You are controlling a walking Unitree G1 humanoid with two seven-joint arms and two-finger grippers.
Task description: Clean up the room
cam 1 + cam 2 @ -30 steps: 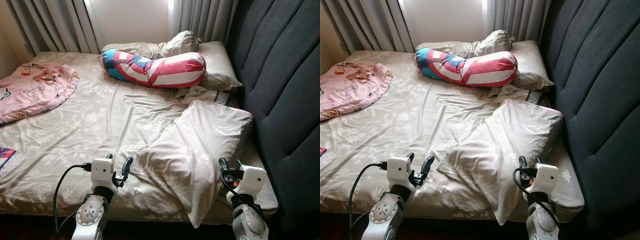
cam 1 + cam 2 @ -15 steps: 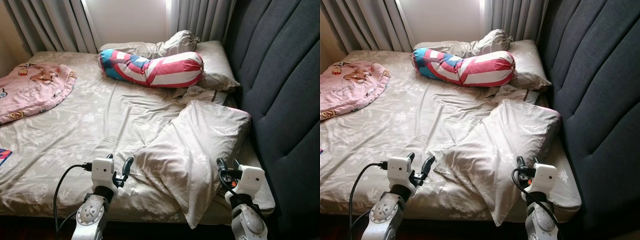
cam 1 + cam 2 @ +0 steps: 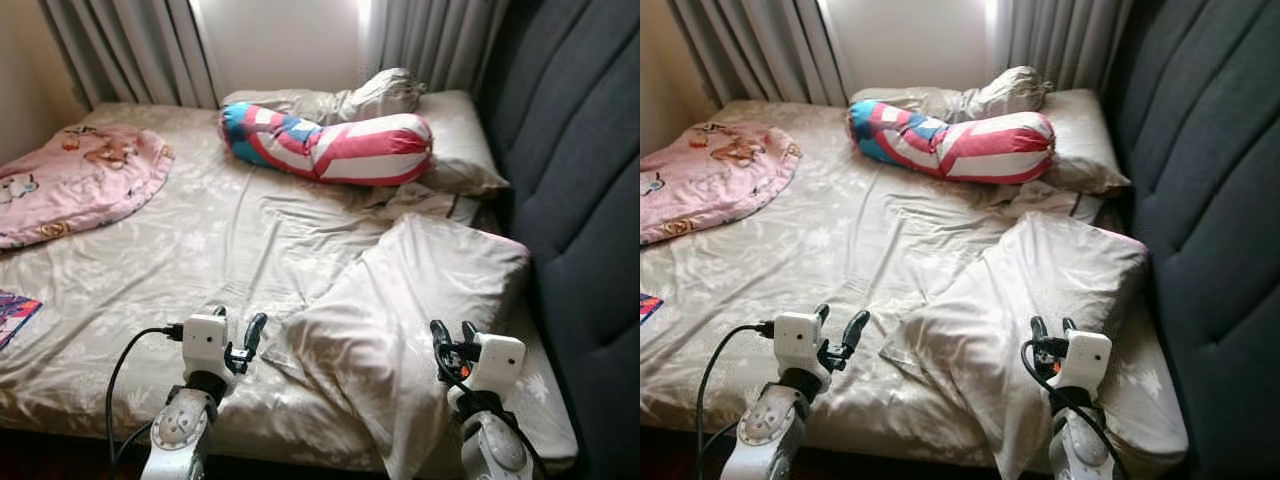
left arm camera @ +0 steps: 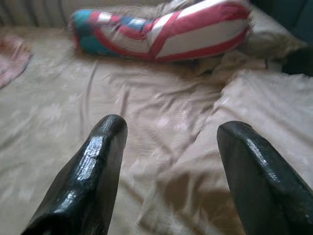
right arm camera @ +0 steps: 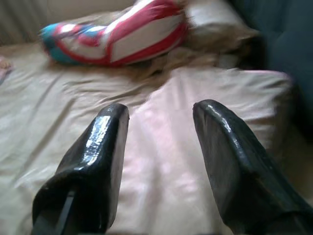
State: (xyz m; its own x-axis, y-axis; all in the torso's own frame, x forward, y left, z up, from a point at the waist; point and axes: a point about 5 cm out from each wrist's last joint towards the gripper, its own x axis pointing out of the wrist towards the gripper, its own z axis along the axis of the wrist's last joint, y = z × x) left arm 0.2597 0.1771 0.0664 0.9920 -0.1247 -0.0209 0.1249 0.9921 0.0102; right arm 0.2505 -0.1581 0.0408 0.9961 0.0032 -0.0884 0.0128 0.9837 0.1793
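At the side of the bed (image 3: 180,240) both arms are raised over its near edge, and tidying looks barely begun. The left pincer (image 3: 238,342) hangs well above the rumpled sheet (image 3: 250,230), fingers spread apart with nothing between them; in its wrist view the sheet's folds and the big pillow's corner lie ahead of the gap. The right pincer (image 3: 452,335) is likewise spread and empty, poised over the near end of the big pillow (image 3: 420,300), which lies askew, one end against the dark headboard (image 3: 580,180) and the other drooping over the bed's edge. By the window a striped bolster (image 3: 330,145) lies across the bed, resting against a second pillow (image 3: 455,140) with a bundled cloth (image 3: 375,95) behind it. A pink blanket (image 3: 75,180) is heaped on the far left side, and a colourful flat item (image 3: 12,315), too cut off to identify, sits at the left edge. Judging from this, nothing is yet straightened: the big pillow needs squaring to the headboard, the sheet smoothing, the blanket folding. The likely first move is a two-handed grasp of the big pillow, since both pincers flank its near end.
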